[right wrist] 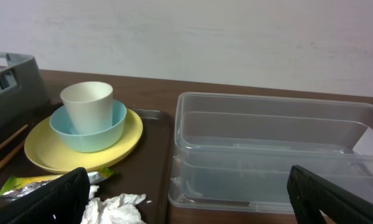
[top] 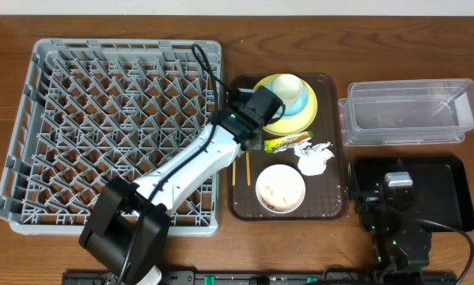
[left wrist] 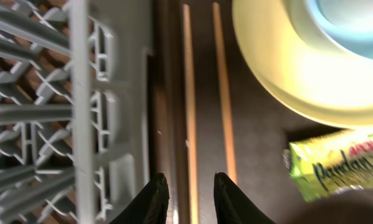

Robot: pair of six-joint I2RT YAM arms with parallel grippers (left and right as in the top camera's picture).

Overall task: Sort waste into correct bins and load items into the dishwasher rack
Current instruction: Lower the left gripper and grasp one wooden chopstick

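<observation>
Two chopsticks (left wrist: 187,93) lie side by side on the brown tray (top: 335,198), next to the grey dishwasher rack (top: 37,119). My left gripper (left wrist: 191,186) hangs low over them, slightly open, with both sticks below it and untouched. The yellow plate (top: 309,119) carries the light blue bowl (right wrist: 114,124) with a cream cup (right wrist: 86,102) standing in it. The yellow-green wrapper (top: 288,143), the white napkin (top: 314,156) and the white bowl (top: 280,188) of pale scraps sit on the tray. My right gripper (right wrist: 202,199) is open wide and holds nothing.
The clear tub (top: 411,115) stands at the back right. The black tray (top: 450,198) lies in front of it, under my right arm. The rack's wall (left wrist: 80,93) runs just left of my left fingers.
</observation>
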